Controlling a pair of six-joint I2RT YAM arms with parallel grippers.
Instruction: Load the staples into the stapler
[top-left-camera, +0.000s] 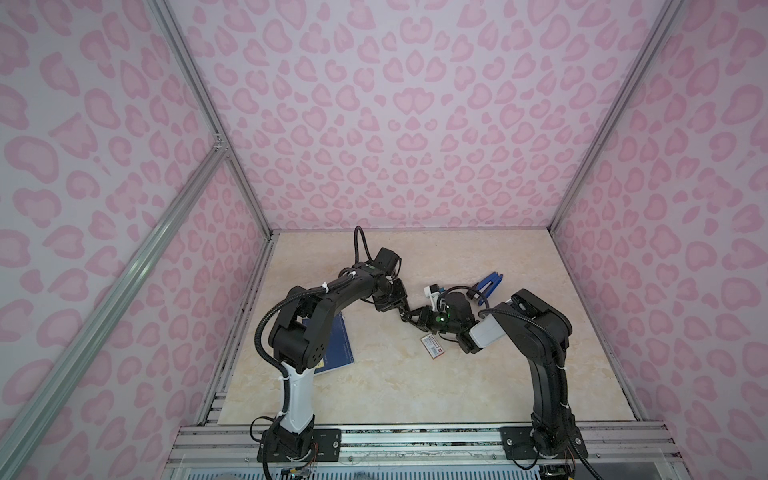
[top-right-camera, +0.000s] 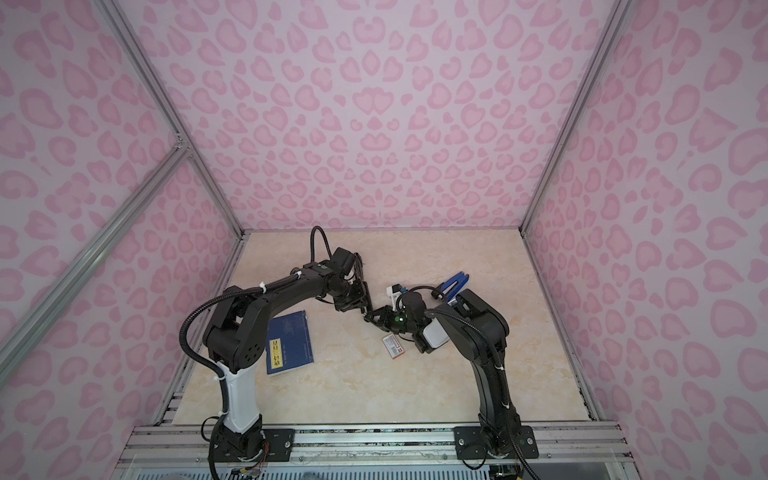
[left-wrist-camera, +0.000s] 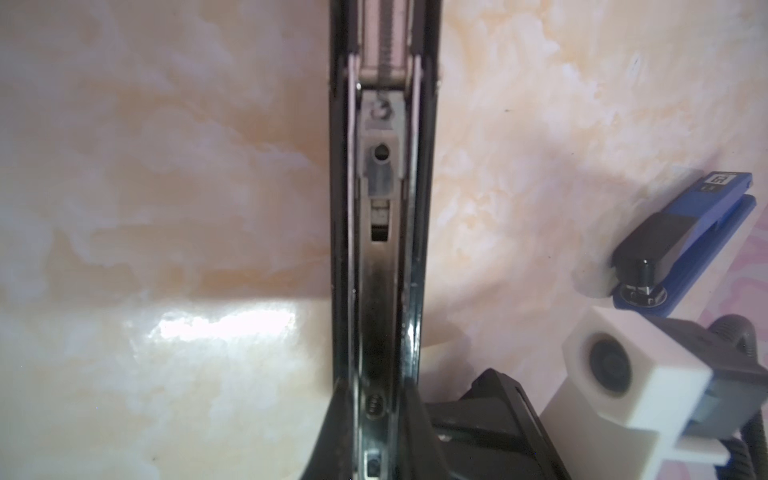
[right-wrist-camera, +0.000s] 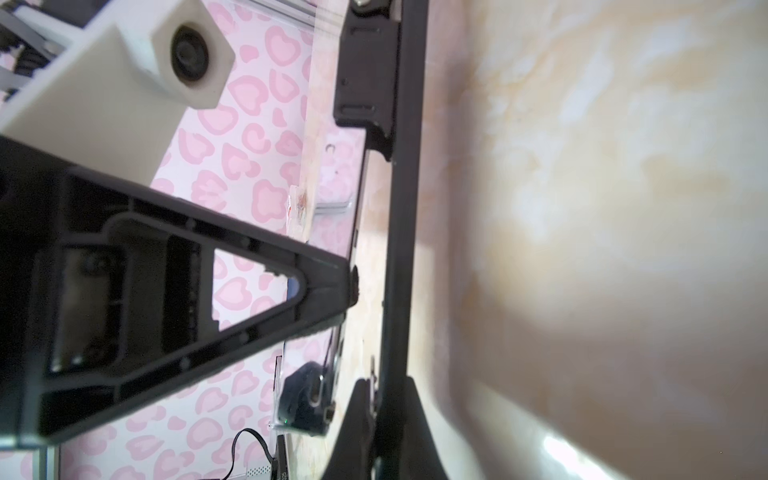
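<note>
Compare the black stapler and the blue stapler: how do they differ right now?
The black stapler is opened, with its metal staple channel exposed; the blue stapler is closed. The black one is gripped by the left gripper; the blue one lies untouched on the table. Both are long, narrow desk staplers.

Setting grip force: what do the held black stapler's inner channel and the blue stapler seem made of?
Black stapler's inner channel: bare silvery steel, likely; it glints and carries a coil spring. Its shell: glossy black, plastic or painted metal. Blue stapler: matte blue and black plastic, apparently, with a shiny metal anvil.
</note>
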